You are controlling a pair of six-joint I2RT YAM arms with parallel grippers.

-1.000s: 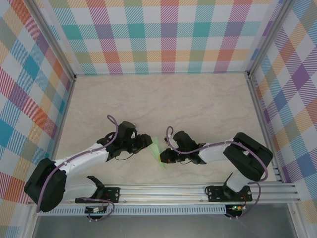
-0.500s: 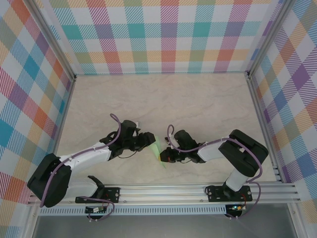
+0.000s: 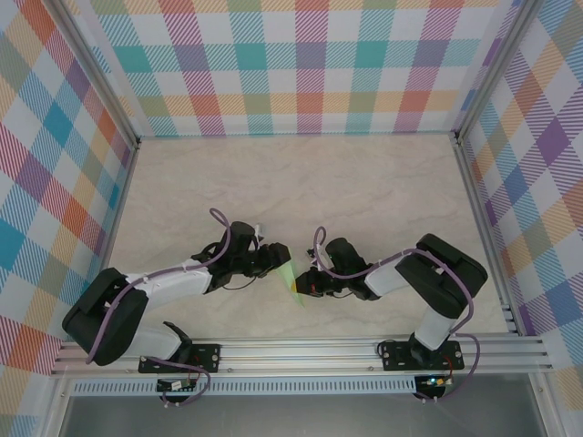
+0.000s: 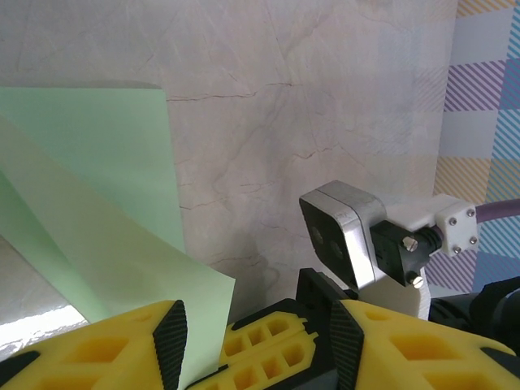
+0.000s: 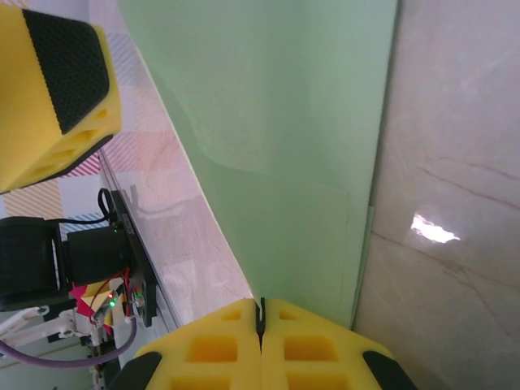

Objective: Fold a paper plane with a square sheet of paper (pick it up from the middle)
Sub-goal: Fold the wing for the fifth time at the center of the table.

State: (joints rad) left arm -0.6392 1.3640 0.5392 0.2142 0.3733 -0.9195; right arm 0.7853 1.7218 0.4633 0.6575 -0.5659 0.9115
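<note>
square sheet of paper (image 3: pixel 292 276): sitting just below the centre of the top view, between the two grippers and low over the table (image 3: pixel 364 191).
Look: showing plain pale green, with one layer already overlapping another along straight edges.
Handling: likely behaving light, limp and easy to crease; a pinch at an edge near a fold is probably suiting it best.
Right gripper (image 5: pixel 262 313): pressing its fingers together on the sheet's edge.
Left gripper (image 3: pixel 277 263): standing half spread, gripping nothing.

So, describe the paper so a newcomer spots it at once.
On the marble-look table, look near its front edge, midway across. The folded sheet of paper sits between the left tool and the right tool, which pinches it; its plain pale green stands out against the black arms.
</note>
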